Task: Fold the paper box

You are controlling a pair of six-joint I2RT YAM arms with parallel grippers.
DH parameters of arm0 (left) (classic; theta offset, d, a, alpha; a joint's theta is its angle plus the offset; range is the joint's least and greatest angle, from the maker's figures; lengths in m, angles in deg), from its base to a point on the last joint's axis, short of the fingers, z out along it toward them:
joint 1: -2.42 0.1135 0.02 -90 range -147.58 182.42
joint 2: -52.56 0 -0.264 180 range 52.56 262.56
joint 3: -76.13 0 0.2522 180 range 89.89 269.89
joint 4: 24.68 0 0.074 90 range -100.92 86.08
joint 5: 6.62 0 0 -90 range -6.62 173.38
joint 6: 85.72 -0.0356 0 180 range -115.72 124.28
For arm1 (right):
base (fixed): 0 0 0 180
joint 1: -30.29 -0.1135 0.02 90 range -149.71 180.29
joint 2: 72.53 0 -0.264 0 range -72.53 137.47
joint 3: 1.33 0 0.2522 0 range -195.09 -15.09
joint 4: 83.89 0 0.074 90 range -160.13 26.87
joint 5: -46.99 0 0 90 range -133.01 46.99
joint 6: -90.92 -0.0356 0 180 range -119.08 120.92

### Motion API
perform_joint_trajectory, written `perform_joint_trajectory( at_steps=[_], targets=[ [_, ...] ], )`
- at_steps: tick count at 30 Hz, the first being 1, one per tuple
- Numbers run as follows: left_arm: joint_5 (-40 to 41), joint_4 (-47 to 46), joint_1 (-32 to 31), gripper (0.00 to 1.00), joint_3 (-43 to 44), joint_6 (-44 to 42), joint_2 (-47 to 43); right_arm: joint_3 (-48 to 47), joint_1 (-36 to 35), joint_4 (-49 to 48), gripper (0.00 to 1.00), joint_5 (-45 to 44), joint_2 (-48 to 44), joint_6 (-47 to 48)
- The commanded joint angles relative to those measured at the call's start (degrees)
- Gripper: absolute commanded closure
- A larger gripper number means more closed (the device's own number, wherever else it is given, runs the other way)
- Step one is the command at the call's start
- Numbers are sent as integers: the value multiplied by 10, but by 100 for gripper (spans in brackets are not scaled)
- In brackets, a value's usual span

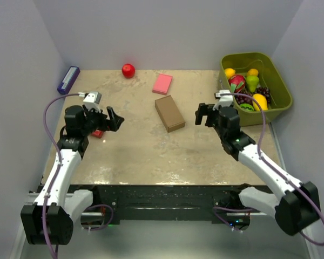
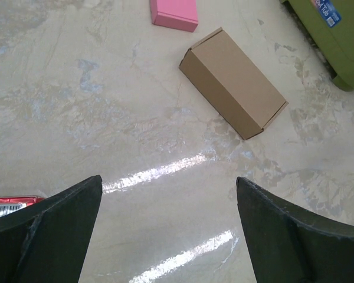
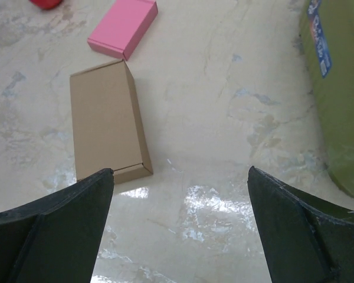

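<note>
The paper box (image 1: 169,113) is a closed brown cardboard box lying flat in the middle of the table. It also shows in the left wrist view (image 2: 233,81) and in the right wrist view (image 3: 105,127). My left gripper (image 1: 114,120) hangs open and empty to the left of the box, well apart from it. My right gripper (image 1: 203,114) hangs open and empty to the right of the box, a short gap away. In both wrist views the jaws stand wide apart with bare table between them.
A pink flat block (image 1: 162,83) lies just behind the box. A red ball (image 1: 128,70) sits at the back. A green bin (image 1: 276,81) of toy fruit stands at the back right. A purple object (image 1: 68,79) lies at the left wall. A red packet (image 1: 98,133) lies under my left gripper.
</note>
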Motion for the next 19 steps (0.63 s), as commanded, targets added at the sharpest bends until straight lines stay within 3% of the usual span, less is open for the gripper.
perform_joint_trajectory(
  at_steps=[1,3,8,19],
  targets=[
    [25,-42,3,0,-2,-3,-34,17,11,-25,1,-42,-79,-32],
    [32,-39,3,0,1,-2,-34,12,11,0,1,-61,-94,-33],
    [26,-45,3,0,-4,-4,-43,61,12,-40,1,-105,-173,-39],
    [19,-56,3,0,-16,-8,-59,59,11,-24,1,-107,-178,-28]
  ],
)
